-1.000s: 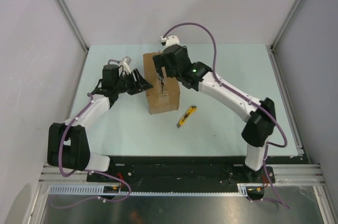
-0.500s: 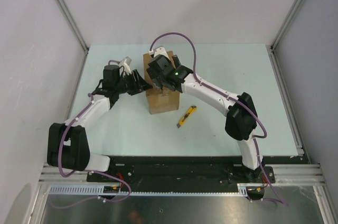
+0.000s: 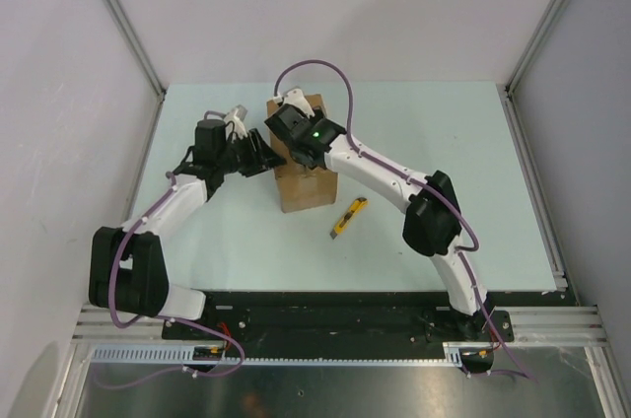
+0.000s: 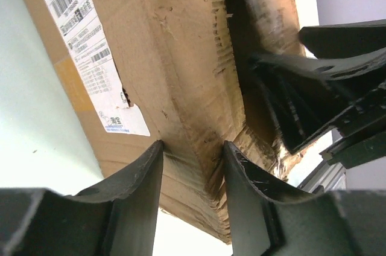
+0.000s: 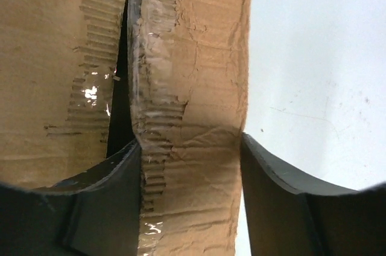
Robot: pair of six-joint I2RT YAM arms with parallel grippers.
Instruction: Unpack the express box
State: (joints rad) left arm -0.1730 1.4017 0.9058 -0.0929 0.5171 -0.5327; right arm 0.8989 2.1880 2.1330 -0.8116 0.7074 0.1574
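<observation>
**Right arm folds in over the box top**

Since a second ago the right arm has pulled its elbow in toward its base and lowered the right gripper [image 3: 288, 142] onto the top of the box [image 3: 308, 191]. The left arm has barely shifted.

From above, the box stands upright near the middle of the counter [image 3: 444, 142], its far end hidden under the right wrist. The left gripper [image 3: 261, 155] sits against the box's left side, and a yellow knife [image 3: 348, 218] lies just beside its near right corner, untouched.

The left wrist view shows brown corrugated card with scuffed, torn edges and a white barcode label [image 4: 90, 57] on one face. Both fingers pinch a ridge of card at the box's edge, so this gripper looks closed on the box, bracing it.

In the right wrist view the centre seam [image 5: 123, 57] is already parted into a dark gap, with shreds of clear tape along the torn edge. One finger sits in that gap and the other outside the flap's far edge. Both touch card, so this looks like a grip on the flap.

The step in hand appears to be opening the top flaps. Next comes lifting this flap up and outward while the left side holds the box steady. The worn card may tear if the pull is sharp.
</observation>
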